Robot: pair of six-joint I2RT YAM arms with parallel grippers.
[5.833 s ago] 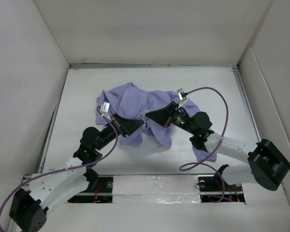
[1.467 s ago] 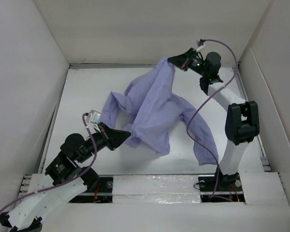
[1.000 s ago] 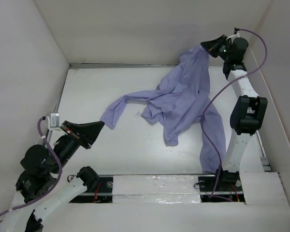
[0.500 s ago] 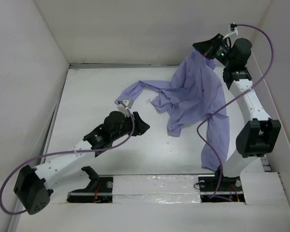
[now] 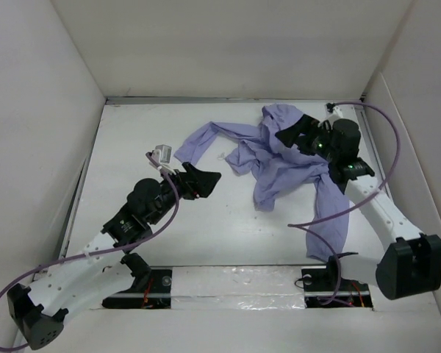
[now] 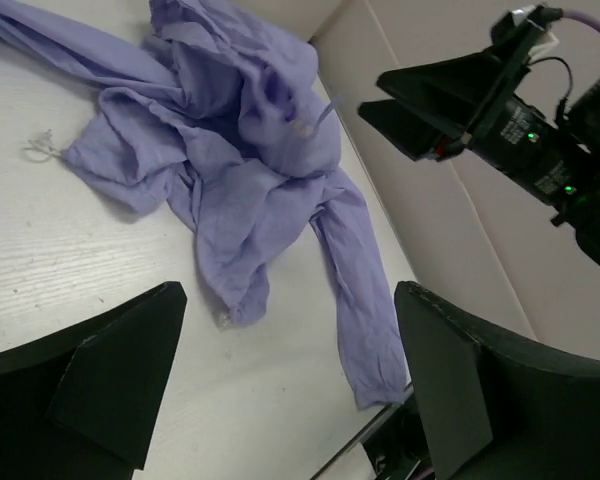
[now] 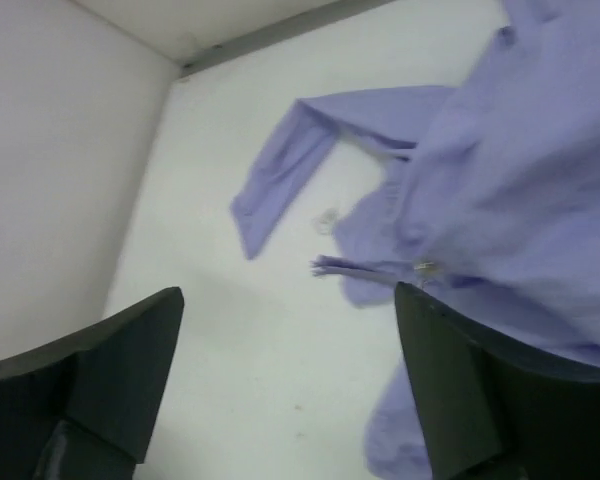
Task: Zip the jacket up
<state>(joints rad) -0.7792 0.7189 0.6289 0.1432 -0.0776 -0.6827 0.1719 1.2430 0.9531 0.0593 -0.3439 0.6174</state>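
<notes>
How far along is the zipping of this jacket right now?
Done: nothing visible. The jacket lies bunched on the table with its sleeves splayed, and no closed front shows. In hand: nothing. The left claw stands open, apart from the cloth, and the right claw is open over it. Left: probably spreading it flat, finding both zipper edges, joining them and pulling up.

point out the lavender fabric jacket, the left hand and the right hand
lavender fabric jacket (image 5: 283, 168), top view, crumpled body
left hand (image 6: 288, 292), left wrist view, gap between fingertips
right hand (image 6: 371, 93), left wrist view, gap between fingertips
</notes>
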